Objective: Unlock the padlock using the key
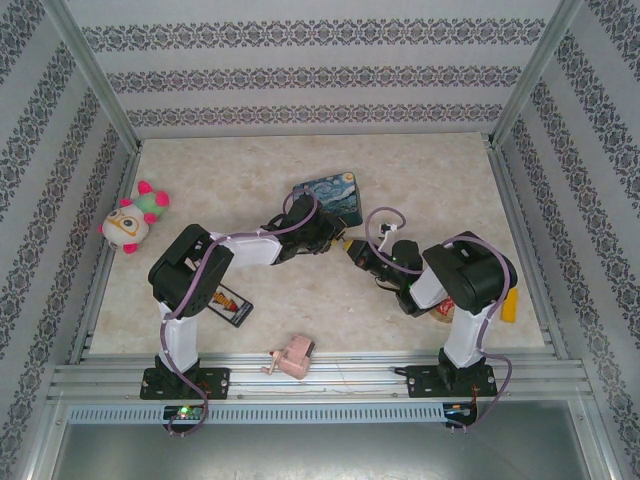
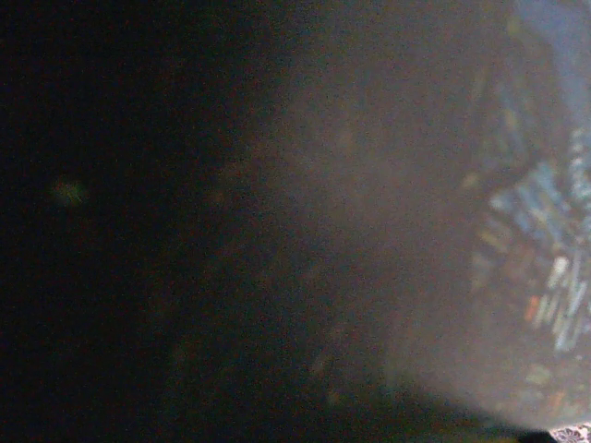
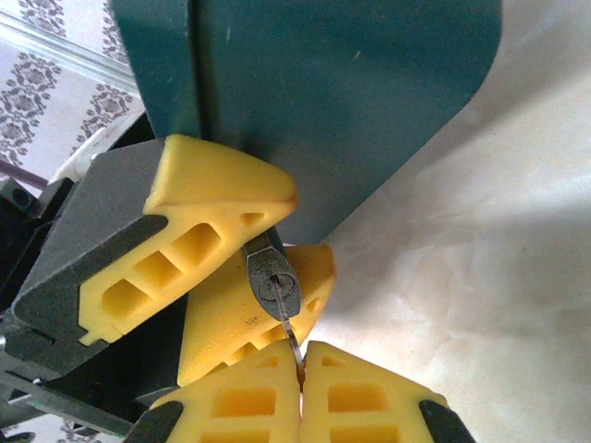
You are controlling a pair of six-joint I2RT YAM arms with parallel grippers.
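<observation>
In the right wrist view the small dark padlock (image 3: 274, 277) faces me keyhole first, clamped between the two yellow fingers (image 3: 212, 189) of my left gripper (image 1: 336, 238). The thin metal key (image 3: 292, 330) sticks into the keyhole. My right gripper (image 3: 301, 358) is shut on the key's head, its yellow fingertips pressed together just below the padlock. In the top view both grippers meet above the table's middle, the right gripper (image 1: 354, 251) right of the left one. The left wrist view is dark and blurred.
The blue painted tin (image 1: 333, 195) lies just behind the grippers and stands close behind the padlock as a dark teal slab (image 3: 351, 92). A plush toy (image 1: 133, 220) sits far left, a dark card (image 1: 232, 305) by the left base, a pink gadget (image 1: 290, 360) at the front edge.
</observation>
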